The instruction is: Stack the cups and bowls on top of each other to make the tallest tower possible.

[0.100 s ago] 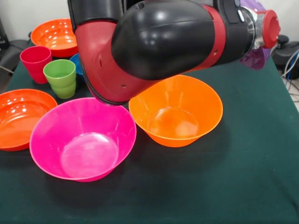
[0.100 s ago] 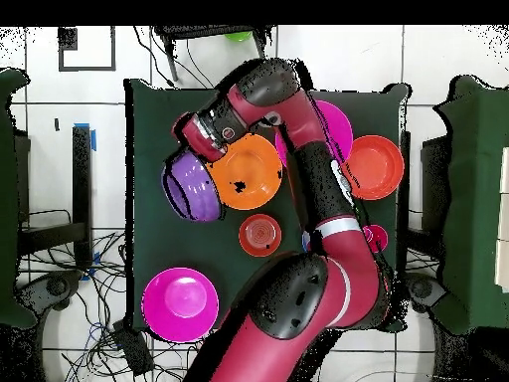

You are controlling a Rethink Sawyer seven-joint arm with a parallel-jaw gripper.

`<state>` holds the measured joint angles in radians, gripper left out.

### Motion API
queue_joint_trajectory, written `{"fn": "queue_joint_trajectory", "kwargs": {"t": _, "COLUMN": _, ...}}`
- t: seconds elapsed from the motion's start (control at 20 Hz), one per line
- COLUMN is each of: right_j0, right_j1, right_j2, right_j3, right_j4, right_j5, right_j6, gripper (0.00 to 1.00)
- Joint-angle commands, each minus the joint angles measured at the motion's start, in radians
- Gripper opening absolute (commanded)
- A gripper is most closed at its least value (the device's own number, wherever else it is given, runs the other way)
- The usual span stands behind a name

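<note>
My gripper holds the purple bowl by its rim, lifted and tilted above the table's edge; the arm's wrist hides the fingers. In the front view the purple bowl peeks out behind that wrist. Beside it the large orange bowl stands upright, with a hot pink bowl next to it. The red cup and green cup stand together at the back left, the small blue bowl behind them. Everything stands singly; no tower shows.
Two shallow red-orange bowls sit at the left edge and the far left corner. A small red-orange bowl lies near the arm. A second pink bowl rests by the robot's base. The arm hangs high over the table.
</note>
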<state>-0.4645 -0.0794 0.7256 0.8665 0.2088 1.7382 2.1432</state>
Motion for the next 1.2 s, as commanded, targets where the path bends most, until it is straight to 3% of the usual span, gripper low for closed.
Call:
{"fn": "queue_joint_trajectory", "kwargs": {"t": 0.05, "right_j0": 0.033, "right_j1": 0.081, "right_j2": -0.046, "right_j3": -0.231, "right_j4": -0.107, "right_j5": 0.074, "right_j6": -0.014, "gripper": 0.00}}
{"fn": "queue_joint_trajectory", "kwargs": {"t": 0.35, "right_j0": 0.048, "right_j1": 0.122, "right_j2": 0.008, "right_j3": -0.379, "right_j4": -0.182, "right_j5": 0.165, "right_j6": -0.039, "gripper": 0.00}}
{"fn": "queue_joint_trajectory", "kwargs": {"t": 0.6, "right_j0": 0.040, "right_j1": 0.108, "right_j2": 0.040, "right_j3": -0.420, "right_j4": -0.221, "right_j5": 0.235, "right_j6": -0.017, "gripper": 0.00}}
{"fn": "queue_joint_trajectory", "kwargs": {"t": 1.0, "right_j0": 0.023, "right_j1": 0.115, "right_j2": 0.043, "right_j3": -0.390, "right_j4": -0.188, "right_j5": 0.238, "right_j6": 0.022, "gripper": 0.00}}
{"fn": "queue_joint_trajectory", "kwargs": {"t": 1.2, "right_j0": 0.014, "right_j1": 0.146, "right_j2": 0.069, "right_j3": -0.390, "right_j4": -0.135, "right_j5": 0.297, "right_j6": 0.109, "gripper": 0.00}}
